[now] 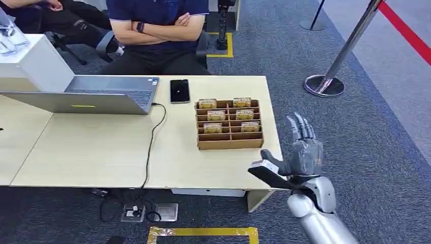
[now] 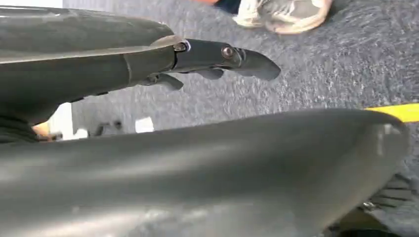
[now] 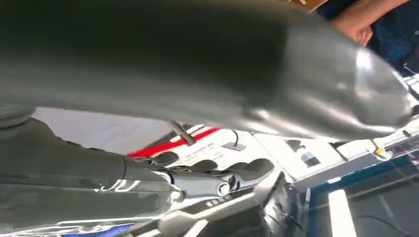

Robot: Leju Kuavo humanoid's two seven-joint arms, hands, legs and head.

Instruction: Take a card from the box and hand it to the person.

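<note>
Right hand [image 1: 300, 152] raised, fingers apart; left hand [image 2: 207, 61] empty.

Left hand [image 2: 163, 123]: fingers [image 2: 237, 59] extended, holding nothing, above grey carpet [image 2: 306, 74]. A shoe [image 2: 281, 15] and yellow floor tape [image 2: 395, 111] are visible.

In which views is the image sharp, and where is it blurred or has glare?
Head view: evenly lit and mostly sharp; the card box, laptop and right hand read clearly, with soft shadows. Left wrist view: the near thumb of the left hand is a large out-of-focus grey mass; the carpet is sharper. Right wrist view: the near thumb is blurred with a bright glare patch; the background is smeared.
</note>
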